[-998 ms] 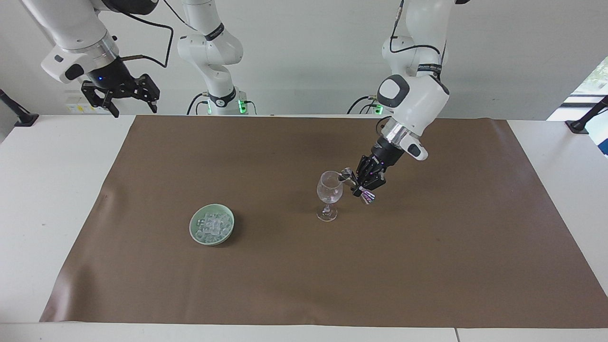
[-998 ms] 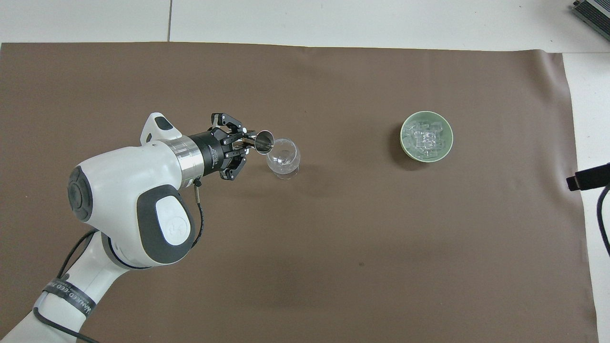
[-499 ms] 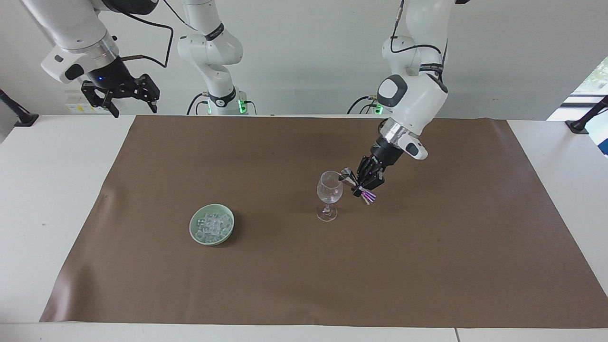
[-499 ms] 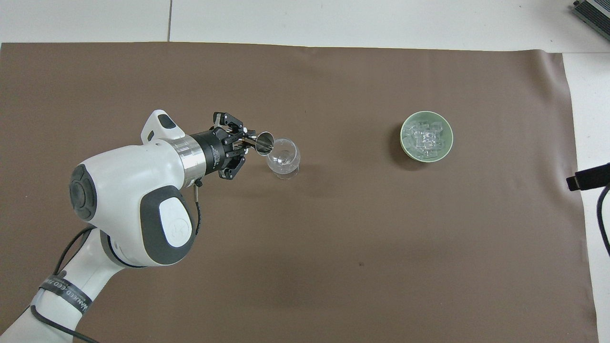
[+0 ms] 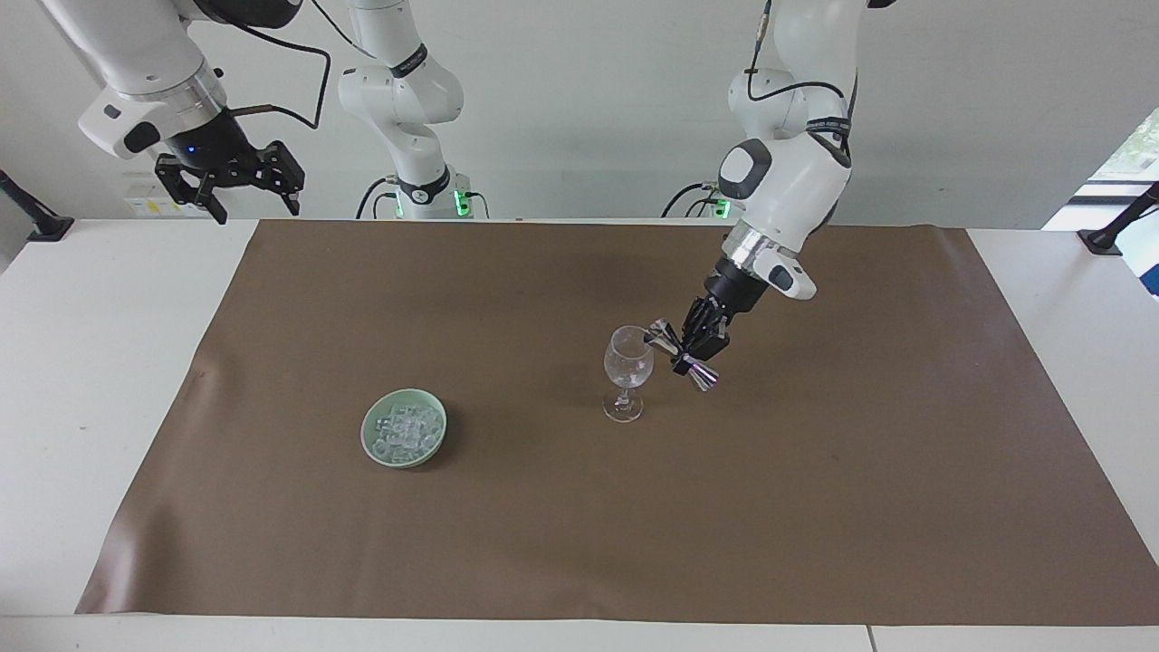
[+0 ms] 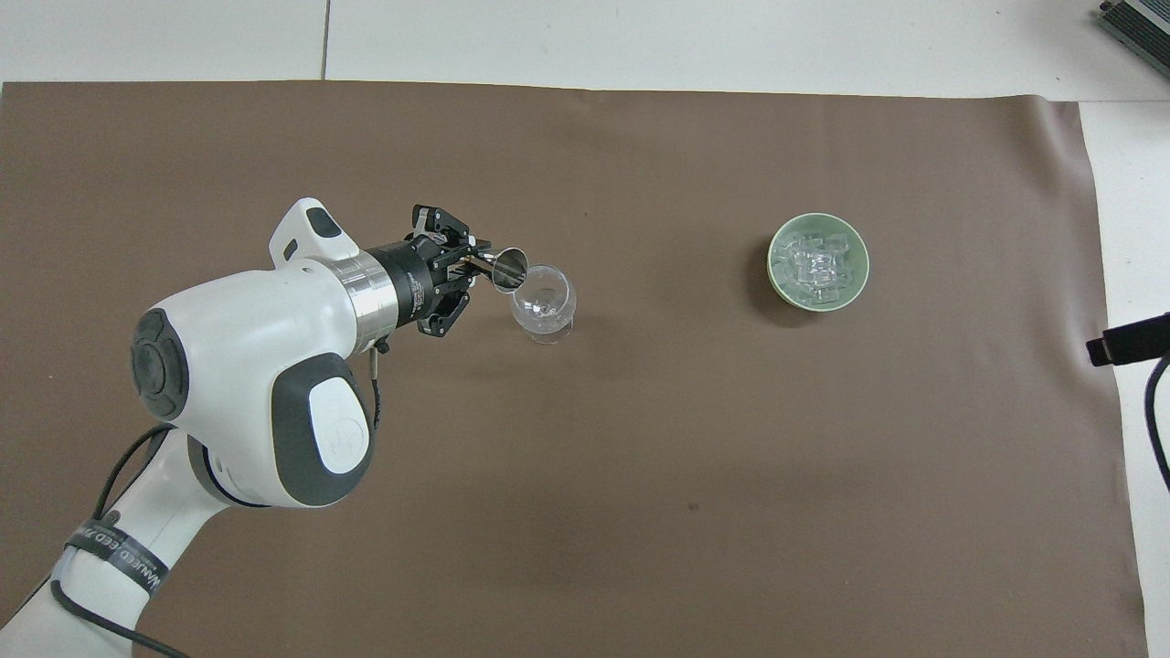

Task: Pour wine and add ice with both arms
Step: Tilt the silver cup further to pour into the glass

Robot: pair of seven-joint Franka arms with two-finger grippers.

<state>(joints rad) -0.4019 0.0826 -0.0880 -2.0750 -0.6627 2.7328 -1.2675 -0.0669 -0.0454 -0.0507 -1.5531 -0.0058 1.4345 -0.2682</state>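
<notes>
A clear stemmed glass (image 5: 627, 367) (image 6: 543, 302) stands upright near the middle of the brown mat. My left gripper (image 5: 693, 349) (image 6: 475, 265) is shut on the waist of a metal double-cone jigger (image 5: 681, 355) (image 6: 507, 270), which is tipped with its mouth at the glass's rim. Of the wine I see only faint glints inside the glass. The ice (image 5: 405, 426) (image 6: 816, 263) is a heap of clear cubes in a pale green bowl (image 5: 367, 435) (image 6: 772, 274), toward the right arm's end. My right gripper (image 5: 244, 204) waits open, raised over the table's corner by the right arm's base.
The brown mat (image 5: 815, 507) covers most of the white table. A black clamp arm (image 5: 1118, 222) stands at the table's corner by the left arm's end, and another (image 5: 32, 217) at the right arm's end.
The left arm's wrist has risen and moved a little away from the robots, so the jigger sits slightly steeper at the glass's rim. The right arm, glass and bowl have not moved.
</notes>
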